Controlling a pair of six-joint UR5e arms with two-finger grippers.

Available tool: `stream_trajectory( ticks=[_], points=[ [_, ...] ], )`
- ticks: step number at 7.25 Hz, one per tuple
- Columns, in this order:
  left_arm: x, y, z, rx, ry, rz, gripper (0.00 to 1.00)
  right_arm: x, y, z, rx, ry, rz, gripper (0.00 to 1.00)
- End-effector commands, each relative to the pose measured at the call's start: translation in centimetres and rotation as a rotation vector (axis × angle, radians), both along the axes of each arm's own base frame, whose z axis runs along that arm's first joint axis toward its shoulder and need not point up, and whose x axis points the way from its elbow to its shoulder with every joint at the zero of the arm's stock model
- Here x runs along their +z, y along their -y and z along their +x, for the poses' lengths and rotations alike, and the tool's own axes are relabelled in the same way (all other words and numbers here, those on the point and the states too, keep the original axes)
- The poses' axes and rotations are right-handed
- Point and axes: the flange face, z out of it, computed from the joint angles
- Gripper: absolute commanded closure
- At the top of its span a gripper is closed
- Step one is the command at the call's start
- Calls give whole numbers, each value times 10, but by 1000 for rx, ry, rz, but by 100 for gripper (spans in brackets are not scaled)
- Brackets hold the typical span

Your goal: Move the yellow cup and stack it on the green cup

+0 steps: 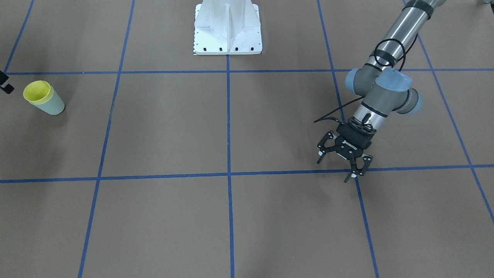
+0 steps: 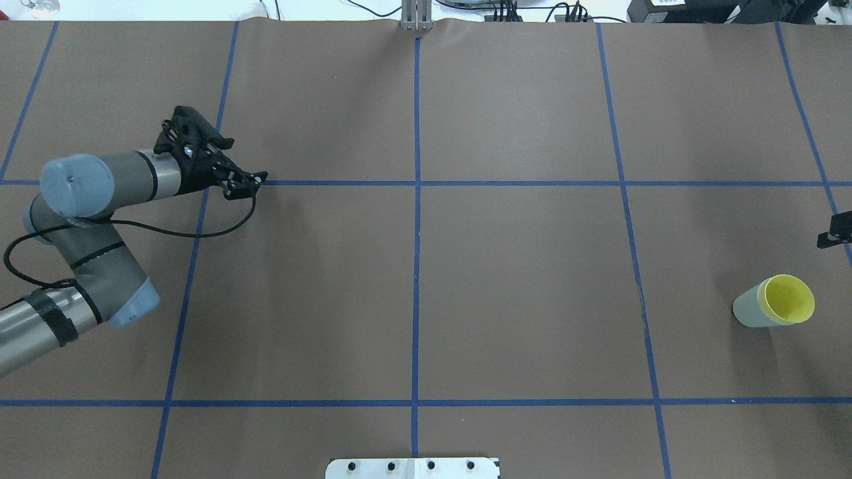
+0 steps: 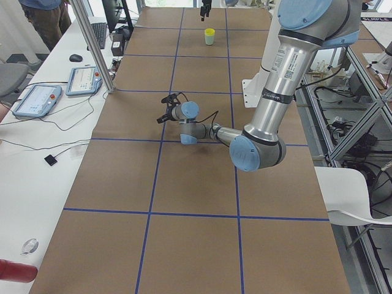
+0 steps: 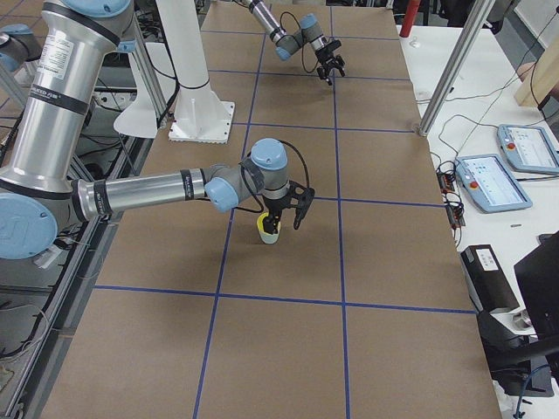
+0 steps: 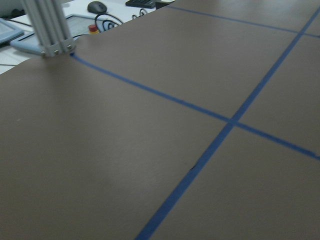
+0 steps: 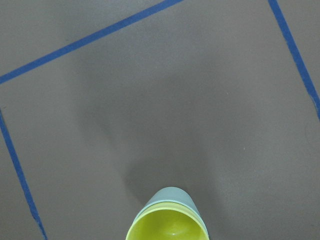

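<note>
The yellow cup (image 1: 36, 92) sits nested inside the green cup (image 1: 53, 105), and the pair stands upright on the brown table at the robot's far right. In the overhead view the yellow cup (image 2: 789, 299) shows its inside above the green cup (image 2: 748, 312). The right wrist view looks down on the yellow rim (image 6: 167, 229) and the green cup (image 6: 171, 194). My right gripper (image 4: 281, 218) hovers just above the stack with its fingers spread, holding nothing. Only a sliver of that gripper (image 2: 836, 230) shows overhead. My left gripper (image 1: 339, 166) is open and empty, low over the table far on the other side.
Blue tape lines (image 2: 417, 266) divide the table into squares. The white robot base (image 1: 227, 29) stands at the robot's edge. A side bench with control tablets (image 3: 37, 101), cables and an aluminium post (image 3: 93, 46) runs along the operators' side, where a person (image 3: 43, 15) stands.
</note>
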Motion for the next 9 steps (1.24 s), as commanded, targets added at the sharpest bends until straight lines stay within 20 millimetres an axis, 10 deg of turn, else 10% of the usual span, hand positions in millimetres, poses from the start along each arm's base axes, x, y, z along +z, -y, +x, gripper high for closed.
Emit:
stream_trajectory(
  ticks=[1, 3, 6, 9],
  points=[
    [34, 59, -93, -46, 96, -203, 1, 17, 15, 20, -7, -29, 52, 0],
    [112, 68, -191, 70, 107, -586, 1, 31, 30, 26, -20, -40, 73, 0],
    [134, 38, -338, -58, 9, -838, 0, 63, 87, 40, -52, -71, 128, 0],
    [136, -3, -417, -156, -41, -911, 0, 68, 114, 88, -120, -123, 141, 0]
  ],
)
